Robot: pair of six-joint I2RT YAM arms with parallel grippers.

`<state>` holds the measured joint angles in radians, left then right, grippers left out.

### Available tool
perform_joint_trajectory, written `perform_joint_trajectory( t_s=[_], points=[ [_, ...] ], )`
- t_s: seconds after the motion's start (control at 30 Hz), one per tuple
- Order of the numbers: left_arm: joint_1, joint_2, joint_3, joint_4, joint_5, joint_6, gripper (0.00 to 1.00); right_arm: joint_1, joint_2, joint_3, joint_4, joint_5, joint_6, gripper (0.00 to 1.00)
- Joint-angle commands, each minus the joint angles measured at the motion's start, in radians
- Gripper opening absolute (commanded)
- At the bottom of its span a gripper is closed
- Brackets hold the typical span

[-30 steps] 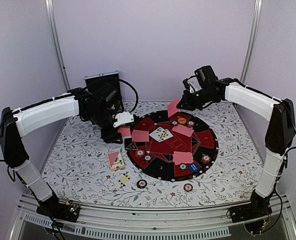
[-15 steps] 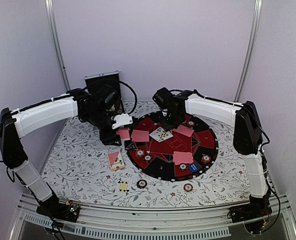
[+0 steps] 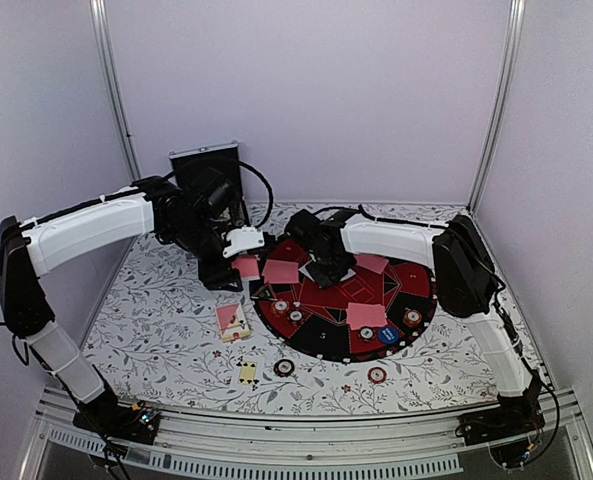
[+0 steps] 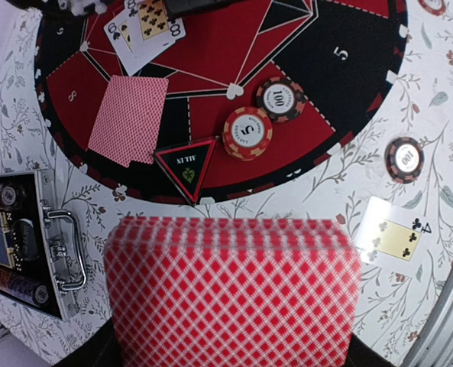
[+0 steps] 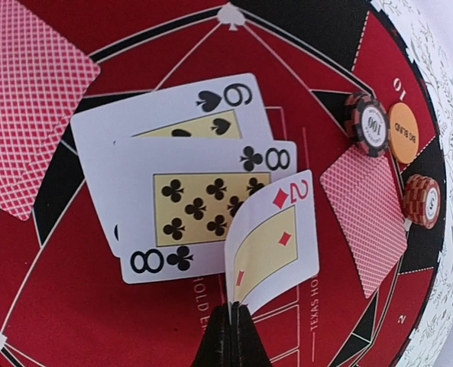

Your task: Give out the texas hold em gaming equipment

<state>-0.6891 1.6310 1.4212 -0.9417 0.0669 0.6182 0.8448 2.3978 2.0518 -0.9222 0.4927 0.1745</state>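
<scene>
Card edge in right tool, seemingly lifted

- A round red-and-black mat, with numbered segments at its rim, lies on the flowered tablecloth.
- A silver-edged black case with a metal handle sits behind the mat's left side, off its edge.
- A metal rail runs in front of the mat.
</scene>
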Motion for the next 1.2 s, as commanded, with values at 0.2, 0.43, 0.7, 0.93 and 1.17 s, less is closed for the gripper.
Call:
perform_joint_trajectory(
  t_s=[0.2,0.43,0.7,0.93,1.17],
  points=[
    [0.013,-0.022,0.002,0.000,0.013,-0.007,0.00,0.016,0.054,0.012,0.033,-0.156,0.007,0.06],
    [0.014,-0.025,-0.001,-0.002,0.010,-0.005,0.00,0.015,0.052,0.010,0.037,-0.186,0.020,0.37],
    [0.013,-0.018,0.005,-0.001,0.014,-0.008,0.00,-0.006,-0.004,0.007,0.026,-0.215,0.038,0.49],
    [0.013,-0.020,0.014,-0.001,0.013,-0.008,0.00,-0.067,-0.170,-0.020,0.070,-0.301,0.106,0.92],
    [0.013,-0.023,0.019,-0.003,0.017,-0.008,0.00,-0.211,-0.391,-0.215,0.255,-0.577,0.286,0.99]
  ],
)
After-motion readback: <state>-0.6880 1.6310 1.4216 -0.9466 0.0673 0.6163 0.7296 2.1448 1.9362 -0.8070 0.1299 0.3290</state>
